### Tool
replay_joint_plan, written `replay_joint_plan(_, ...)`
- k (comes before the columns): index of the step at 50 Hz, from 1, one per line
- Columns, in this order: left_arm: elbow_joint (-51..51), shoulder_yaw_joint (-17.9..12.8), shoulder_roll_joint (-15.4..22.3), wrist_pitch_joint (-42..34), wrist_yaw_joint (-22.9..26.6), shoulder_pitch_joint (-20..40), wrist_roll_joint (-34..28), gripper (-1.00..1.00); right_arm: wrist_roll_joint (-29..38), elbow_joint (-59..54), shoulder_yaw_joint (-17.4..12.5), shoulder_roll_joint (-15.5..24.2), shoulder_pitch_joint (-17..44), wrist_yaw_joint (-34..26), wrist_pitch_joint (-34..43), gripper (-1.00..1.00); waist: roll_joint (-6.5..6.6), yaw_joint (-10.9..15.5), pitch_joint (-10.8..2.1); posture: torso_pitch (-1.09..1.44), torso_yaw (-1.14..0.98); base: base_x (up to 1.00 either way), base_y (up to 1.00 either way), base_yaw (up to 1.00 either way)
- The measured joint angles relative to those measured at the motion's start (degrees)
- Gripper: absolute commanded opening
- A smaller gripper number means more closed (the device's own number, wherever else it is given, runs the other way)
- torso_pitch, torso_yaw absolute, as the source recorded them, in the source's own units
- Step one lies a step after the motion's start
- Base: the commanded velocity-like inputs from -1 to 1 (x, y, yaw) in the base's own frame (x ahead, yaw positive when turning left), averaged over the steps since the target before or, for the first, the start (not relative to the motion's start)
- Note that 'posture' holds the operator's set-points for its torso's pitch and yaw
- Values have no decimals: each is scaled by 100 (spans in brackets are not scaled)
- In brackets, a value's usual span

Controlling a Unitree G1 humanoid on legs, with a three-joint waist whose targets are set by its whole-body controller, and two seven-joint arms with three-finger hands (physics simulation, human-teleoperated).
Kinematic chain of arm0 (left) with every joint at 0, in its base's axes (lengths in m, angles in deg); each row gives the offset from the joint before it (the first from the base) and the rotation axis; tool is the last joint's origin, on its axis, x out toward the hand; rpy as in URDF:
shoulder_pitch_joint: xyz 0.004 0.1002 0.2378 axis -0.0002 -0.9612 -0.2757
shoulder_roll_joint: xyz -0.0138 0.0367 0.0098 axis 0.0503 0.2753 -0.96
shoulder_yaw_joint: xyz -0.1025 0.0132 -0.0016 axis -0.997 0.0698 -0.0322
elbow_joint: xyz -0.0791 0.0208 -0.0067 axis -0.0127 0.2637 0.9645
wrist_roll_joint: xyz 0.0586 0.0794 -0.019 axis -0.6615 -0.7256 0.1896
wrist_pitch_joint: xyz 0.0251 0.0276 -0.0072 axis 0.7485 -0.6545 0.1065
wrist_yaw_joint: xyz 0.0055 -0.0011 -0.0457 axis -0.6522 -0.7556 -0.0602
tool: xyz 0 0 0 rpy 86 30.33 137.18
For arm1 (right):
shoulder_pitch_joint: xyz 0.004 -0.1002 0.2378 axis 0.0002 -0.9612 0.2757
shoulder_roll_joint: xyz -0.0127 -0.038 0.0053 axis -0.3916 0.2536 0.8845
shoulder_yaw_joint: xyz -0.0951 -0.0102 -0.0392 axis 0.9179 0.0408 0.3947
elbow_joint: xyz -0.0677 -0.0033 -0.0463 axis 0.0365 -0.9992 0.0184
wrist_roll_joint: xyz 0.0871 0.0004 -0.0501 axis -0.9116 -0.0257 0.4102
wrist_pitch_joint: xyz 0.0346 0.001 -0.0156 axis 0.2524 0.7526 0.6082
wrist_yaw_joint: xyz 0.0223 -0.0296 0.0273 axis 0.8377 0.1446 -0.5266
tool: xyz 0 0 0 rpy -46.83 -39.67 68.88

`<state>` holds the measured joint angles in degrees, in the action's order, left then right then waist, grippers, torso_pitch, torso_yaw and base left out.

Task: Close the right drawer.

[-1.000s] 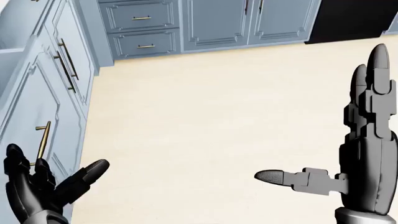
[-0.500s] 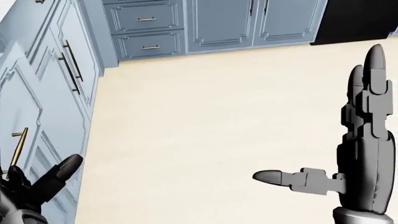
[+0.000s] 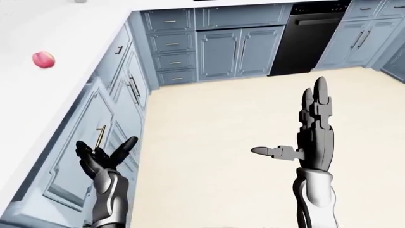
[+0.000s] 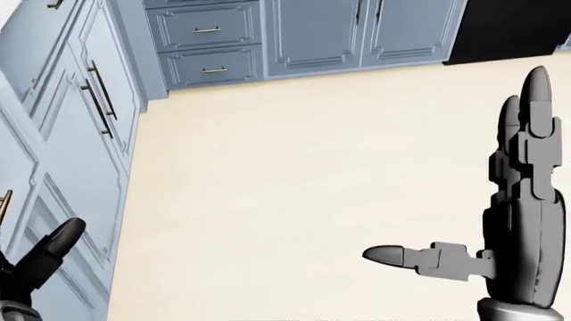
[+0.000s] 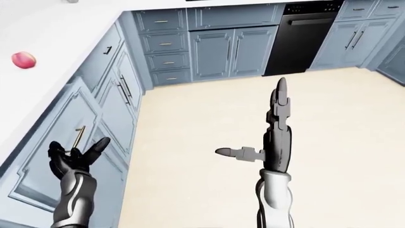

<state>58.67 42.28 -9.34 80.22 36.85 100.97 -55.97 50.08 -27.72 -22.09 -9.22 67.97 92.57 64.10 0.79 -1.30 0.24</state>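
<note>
A white counter [image 3: 57,90] runs down the left side of the left-eye view, and a small pink-red fruit [image 3: 43,60], perhaps an apple or a peach, rests on it near the upper left. Below the counter's edge hangs a run of blue-grey cabinets. The nearest front [image 3: 79,142], carrying a brass handle [image 3: 100,136], stands out at an angle from the fronts beside it; this looks like the right drawer, though the pictures do not make clear whether it is a drawer or a door.

The left robot hand [image 3: 101,157] is raised just to the right of that front, its fingers spread apart and holding nothing. Its fingertips [image 3: 82,145] lie close to the brass handle, but whether they touch it cannot be told. In the head view only one dark finger of this hand shows, at the bottom left corner.

A cream floor [image 3: 221,123] fills the middle of each view.

The right robot hand [image 3: 310,137] stands upright over the floor, well apart from every cabinet, with its two long fingers pointing straight up and its thumb [image 3: 269,152] stretched out sideways to the left; it is spread wide and empty.

Along the top of the left-eye view sit more blue-grey cabinets [image 3: 237,45], with a black appliance [image 3: 304,40] to their right.
</note>
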Motion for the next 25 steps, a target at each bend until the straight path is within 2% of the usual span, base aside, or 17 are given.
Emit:
replay_joint_plan(11,261,-87,161,180,-38,67,134,100,-10,14,-1,-4,5,-7,32,100,15,-16,4,0,0,0,0,0)
replay_joint_plan(25,496,-347,484,225,-83,116,417,100,-20,-40,-14,3,2,-5,14,100,18,-57,17,0,0,0,0,0)
